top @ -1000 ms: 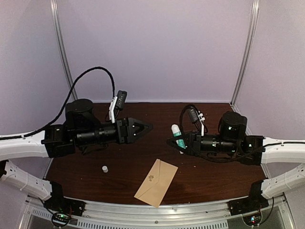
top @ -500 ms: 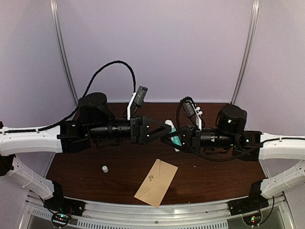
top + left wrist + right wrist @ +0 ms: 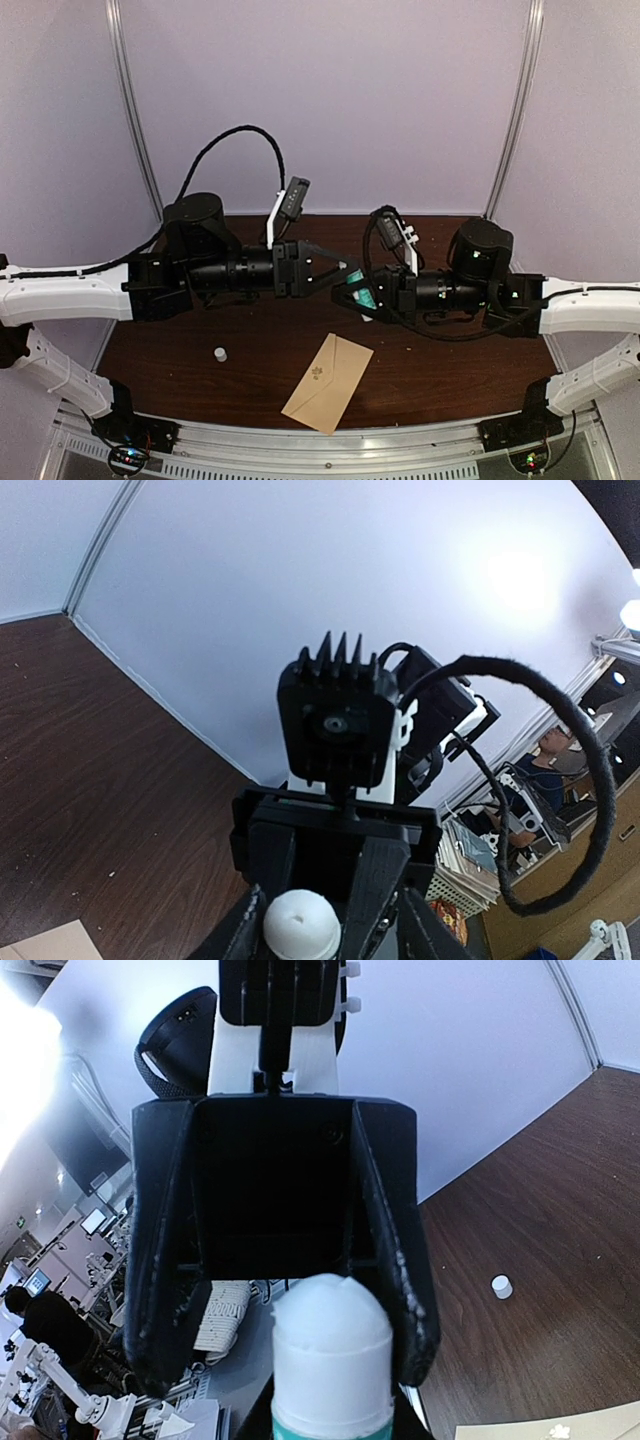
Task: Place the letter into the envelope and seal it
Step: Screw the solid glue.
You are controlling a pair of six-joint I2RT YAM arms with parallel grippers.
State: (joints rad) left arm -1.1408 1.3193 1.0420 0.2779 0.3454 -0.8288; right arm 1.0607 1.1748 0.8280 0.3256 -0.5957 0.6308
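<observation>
**Left gripper meets the glue stick held over the table beyond the envelope**

Left gripper (image 3: 353,270) reaches in level from the left and meets the other arm in the air, on the far side of the envelope (image 3: 328,383) from the arm bases. Its two black fingers (image 3: 385,1220) stand on either side of the white domed tip of a glue stick (image 3: 364,298). The right wrist view shows one finger hard against the tip, but neither wrist view shows whether the jaws have clamped on it, so I cannot tell.

Right gripper (image 3: 350,298) comes in level from the right, tip to tip with the left one, and is closed on the glue stick's teal-labelled body. The white end points towards the left gripper.

Down on the dark wooden table (image 3: 450,370), a small white cap (image 3: 220,354) stands alone, well to the left of the envelope. The envelope itself lies flat and slanted near the table's front edge, below and nearer than the two grippers, and neither gripper touches it. It is tan kraft paper with a small pale mark near its middle.
</observation>
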